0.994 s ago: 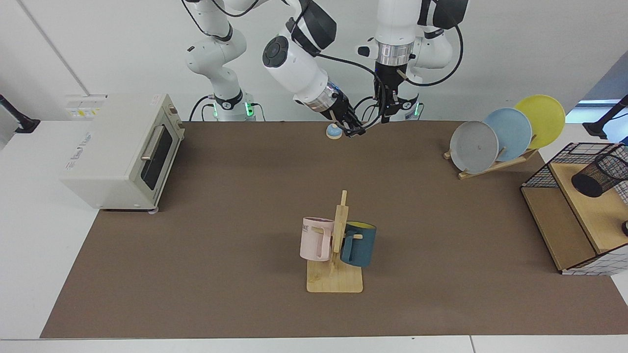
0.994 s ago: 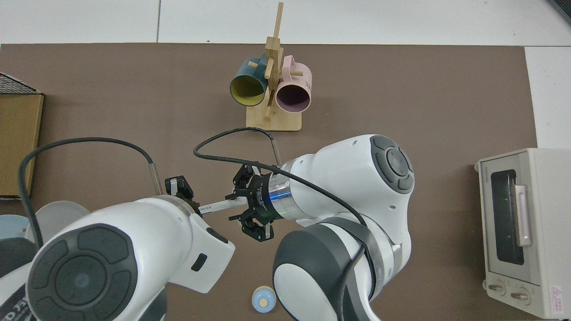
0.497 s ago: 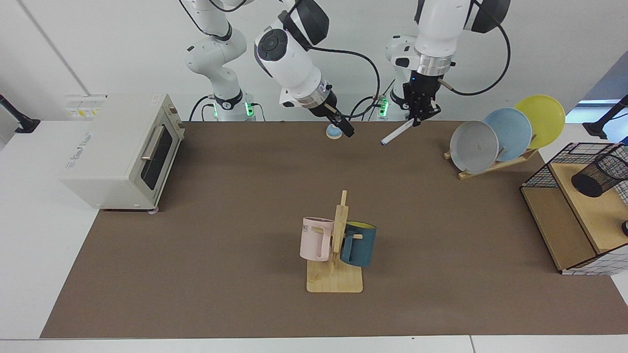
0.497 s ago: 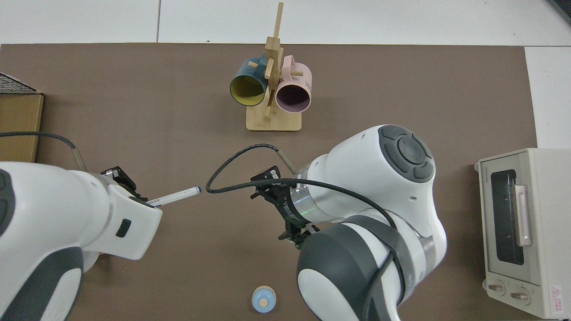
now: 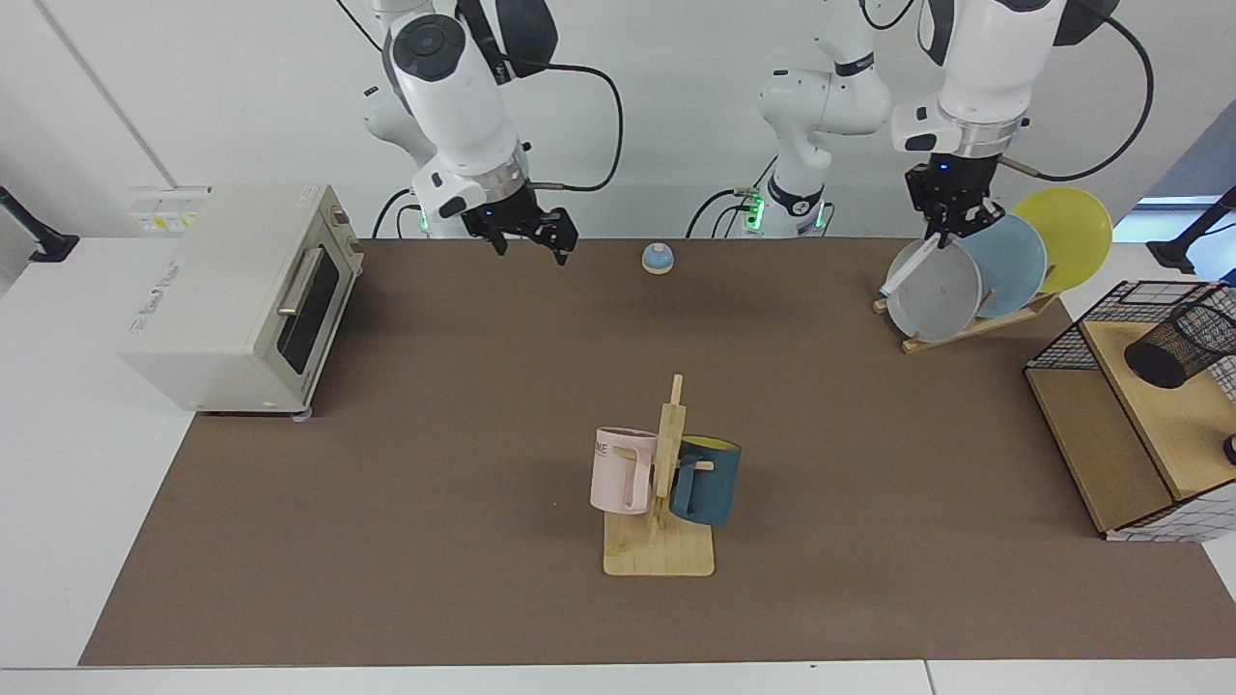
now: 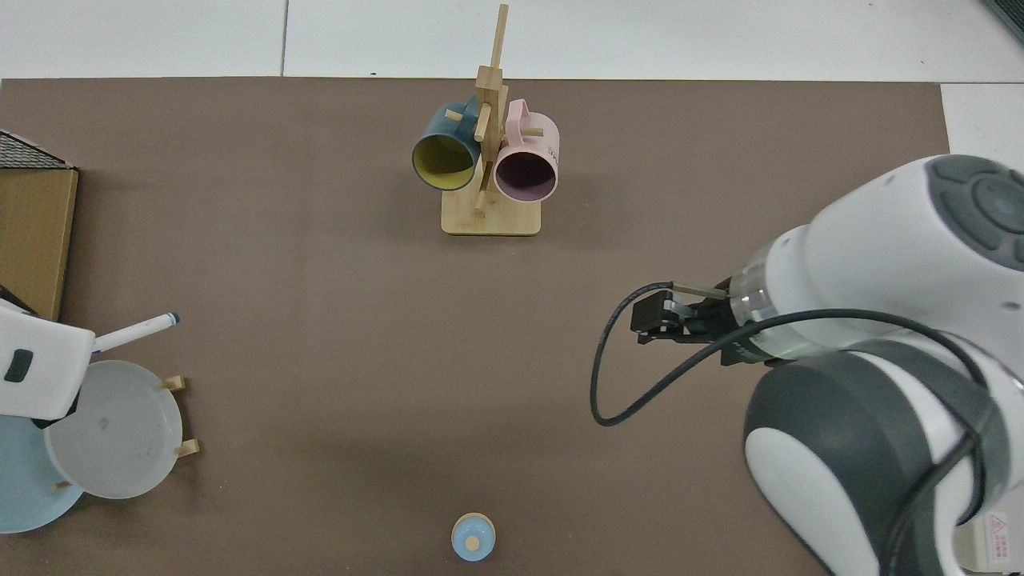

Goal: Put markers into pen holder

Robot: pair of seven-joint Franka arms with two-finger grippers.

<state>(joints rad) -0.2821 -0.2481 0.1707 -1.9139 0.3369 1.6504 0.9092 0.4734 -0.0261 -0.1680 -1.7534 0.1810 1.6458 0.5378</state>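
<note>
White marker [image 5: 906, 270], one; mesh holder [image 5: 1179, 345], one

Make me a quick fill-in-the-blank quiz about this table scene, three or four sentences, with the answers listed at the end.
1. The marker is held by the ____ gripper.
2. The pen holder stands on the top wooden shelf of the black wire ____.
3. Beside the pink mug on the wooden rack hangs a dark ____ mug.
4. The right gripper hangs empty near the ____.

Answers: left; basket; blue; toaster oven
</note>
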